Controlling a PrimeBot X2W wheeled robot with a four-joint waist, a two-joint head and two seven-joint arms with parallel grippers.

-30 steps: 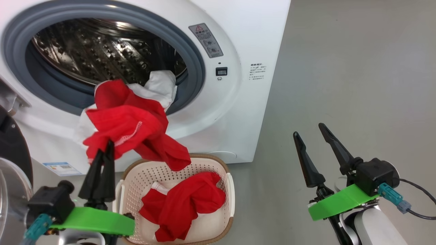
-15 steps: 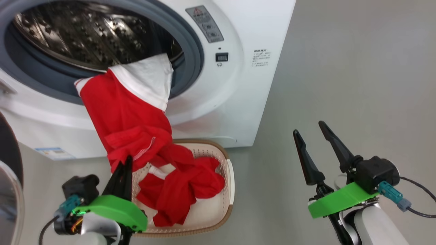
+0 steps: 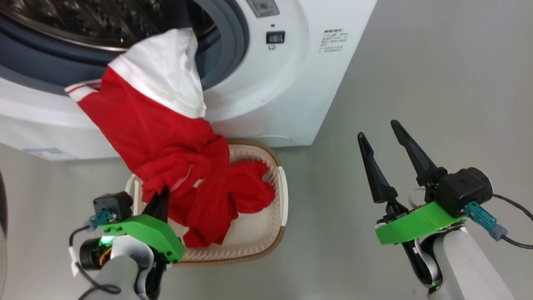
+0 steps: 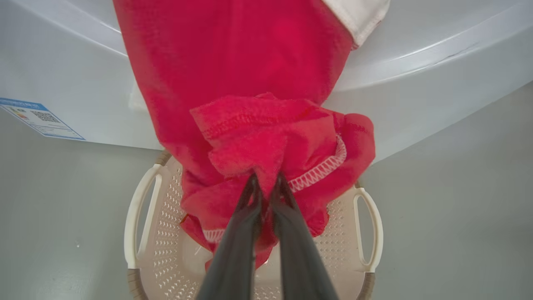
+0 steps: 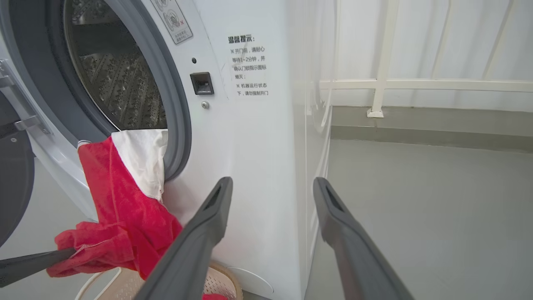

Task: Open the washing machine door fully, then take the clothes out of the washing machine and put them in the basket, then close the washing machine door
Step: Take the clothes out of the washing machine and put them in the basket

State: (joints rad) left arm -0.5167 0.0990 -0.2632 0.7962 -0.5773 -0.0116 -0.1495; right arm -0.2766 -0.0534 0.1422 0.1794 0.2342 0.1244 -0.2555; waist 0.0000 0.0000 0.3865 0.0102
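The white washing machine stands with its drum open; the black rim of its door shows at the left edge of the right wrist view. A red garment with a white part hangs from the drum mouth over the front and down to the basket. My left gripper is shut on the lower red folds of this garment, just above the basket. More red clothes lie in the basket. My right gripper stands open and holds nothing, off to the right over the floor.
Grey floor spreads to the right of the machine. A white railing and pale curtain stand behind it. A small blue label sits low on the machine's front, left of the basket.
The head camera has tilted down. My left gripper has drawn the red garment out of the drum and down to the basket, stretching it. The right gripper has stayed open but moved down and sideways.
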